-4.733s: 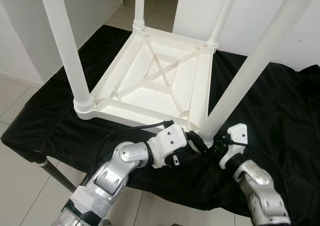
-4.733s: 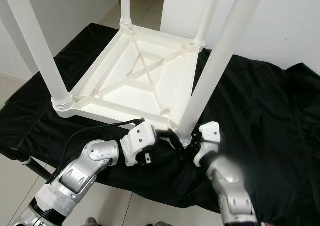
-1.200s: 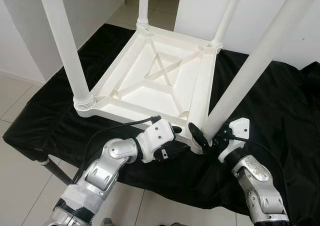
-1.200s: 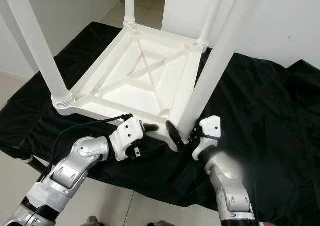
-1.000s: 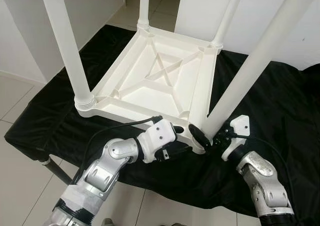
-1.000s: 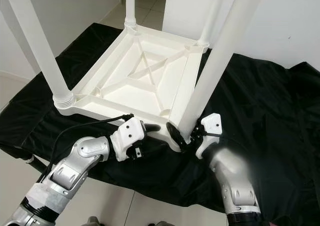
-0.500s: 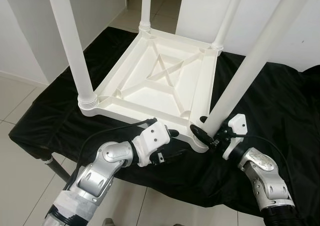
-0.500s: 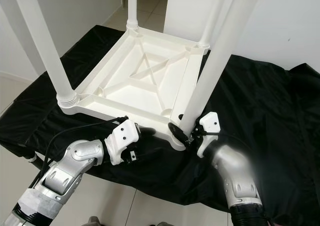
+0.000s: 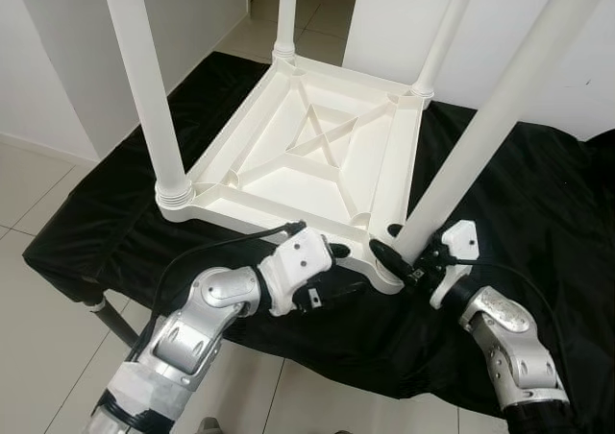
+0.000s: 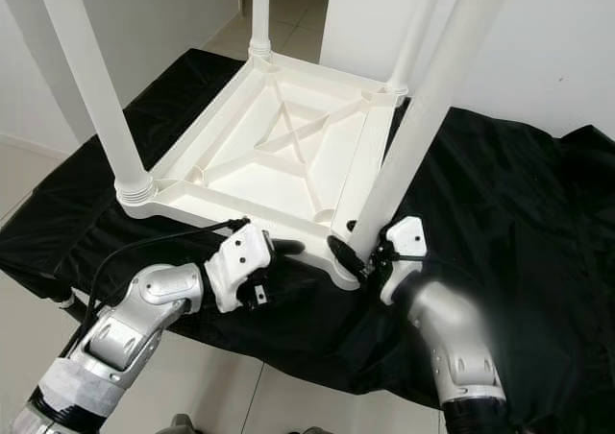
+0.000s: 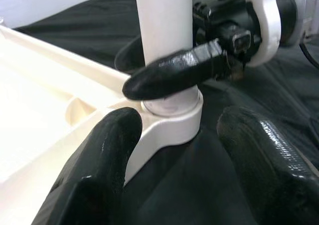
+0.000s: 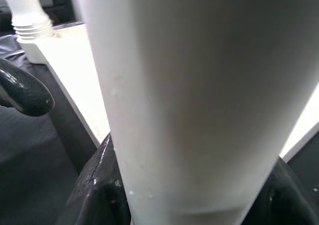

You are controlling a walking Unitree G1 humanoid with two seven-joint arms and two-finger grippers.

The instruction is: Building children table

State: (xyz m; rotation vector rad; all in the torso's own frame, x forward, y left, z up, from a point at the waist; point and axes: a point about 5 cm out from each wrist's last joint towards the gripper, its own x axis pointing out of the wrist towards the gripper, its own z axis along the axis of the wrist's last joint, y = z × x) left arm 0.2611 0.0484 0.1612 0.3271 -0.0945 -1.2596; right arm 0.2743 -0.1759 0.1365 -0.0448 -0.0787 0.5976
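Left eye view: white children's table (image 9: 307, 160) lies upside down on a black cloth (image 9: 538, 213), four legs up, far ones at the cloth's far side. Right gripper (image 9: 399, 259) clamps the base of the near-right leg (image 9: 480, 136), one black finger on each side just above the corner socket (image 11: 169, 123). Left gripper (image 11: 172, 150) sits at the table's near edge, left of that corner, fingers (image 11: 104, 155) spread wide and holding nothing, pointed at the socket.
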